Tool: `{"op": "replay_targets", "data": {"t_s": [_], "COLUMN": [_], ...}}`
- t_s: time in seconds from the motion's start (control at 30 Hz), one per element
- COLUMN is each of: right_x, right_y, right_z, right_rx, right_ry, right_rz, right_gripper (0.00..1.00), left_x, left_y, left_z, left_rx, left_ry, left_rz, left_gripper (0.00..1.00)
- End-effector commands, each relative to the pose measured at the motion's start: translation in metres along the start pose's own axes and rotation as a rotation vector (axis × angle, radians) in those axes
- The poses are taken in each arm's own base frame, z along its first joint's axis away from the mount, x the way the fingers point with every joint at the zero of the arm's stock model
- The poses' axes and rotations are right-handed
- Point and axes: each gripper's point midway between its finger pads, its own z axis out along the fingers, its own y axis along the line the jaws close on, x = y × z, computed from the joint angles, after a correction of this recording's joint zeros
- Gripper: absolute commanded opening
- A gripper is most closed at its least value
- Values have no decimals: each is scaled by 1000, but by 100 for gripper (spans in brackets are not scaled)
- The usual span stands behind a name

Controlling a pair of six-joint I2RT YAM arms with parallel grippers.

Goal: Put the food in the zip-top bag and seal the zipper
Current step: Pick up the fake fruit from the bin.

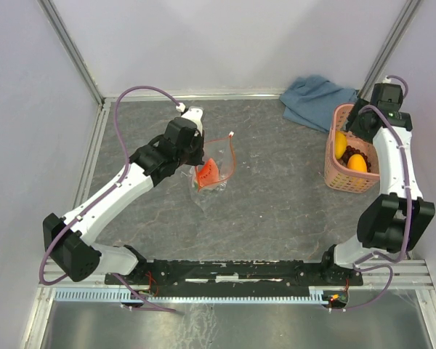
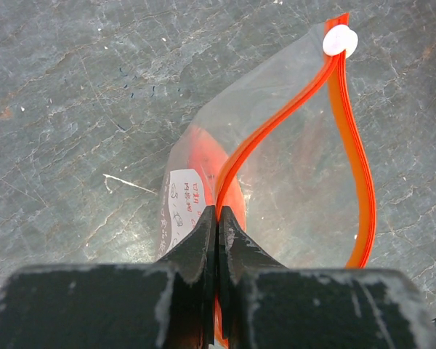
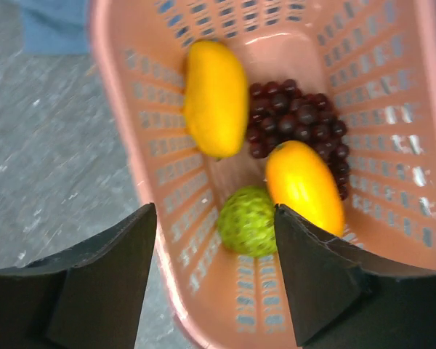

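- One piece is home: the watermelon wedge (image 1: 209,173) lies inside the clear bag (image 1: 225,156), just left of the counter's centre, mouth gaping toward twelve o'clock.
- Left jaws are pinched together on the orange zipper strip (image 2: 356,167) at the bag's near end, propping the mouth up.
- Right jaws stand apart with nothing between them, hovering over the pink basket (image 1: 333,174) at three o'clock.
- Four fruits wait in there: a yellow fruit (image 3: 214,98), an orange fruit (image 3: 304,185), dark grapes (image 3: 298,120) and a bumpy green fruit (image 3: 247,220).
- Trouble spot, I'd say: the fruits are packed touching, so a descent could catch two at once, or a smooth rounded one could squirt out of the pinch.
- The lattice wall is close. A jaw snagging it would likely drag the light basket along.
- The bag is thin, held at one point only. A fruit dropped on its rim could fold the mouth shut or tug the strip free.
- Surface: grey, slate-patterned counter (image 1: 276,203), scuffed and hard, so a dropped fruit may roll.
- Room: plain pale walls on three sides, and a blue-grey cloth (image 1: 316,98) bunched at one o'clock.
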Motion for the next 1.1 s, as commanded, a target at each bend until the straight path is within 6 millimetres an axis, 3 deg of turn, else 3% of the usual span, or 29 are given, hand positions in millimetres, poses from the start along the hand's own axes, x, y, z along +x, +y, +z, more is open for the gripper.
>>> {"op": "replay_targets", "data": {"t_s": [0.0, 0.33, 0.53, 0.8, 1.07], "right_x": [-20, 11, 33, 67, 86], "right_y": [-35, -70, -83, -94, -89], "right_z": [19, 75, 91, 110, 123], "right_rx": [138, 283, 334, 364, 316], "right_ry": [-63, 89, 166, 265, 322], "right_rz": [70, 39, 25, 39, 70], "right_gripper": [75, 87, 93, 93, 91], "left_x": [-22, -21, -20, -19, -18], "left_y": [1, 4, 6, 7, 6], "left_z": [-12, -8, -6, -3, -2], "left_rx": [20, 28, 34, 41, 57], "left_ry": [-70, -55, -49, -38, -30], "left_rz": [21, 11, 0, -8, -18], "left_gripper": [3, 3, 3, 3, 3]}}
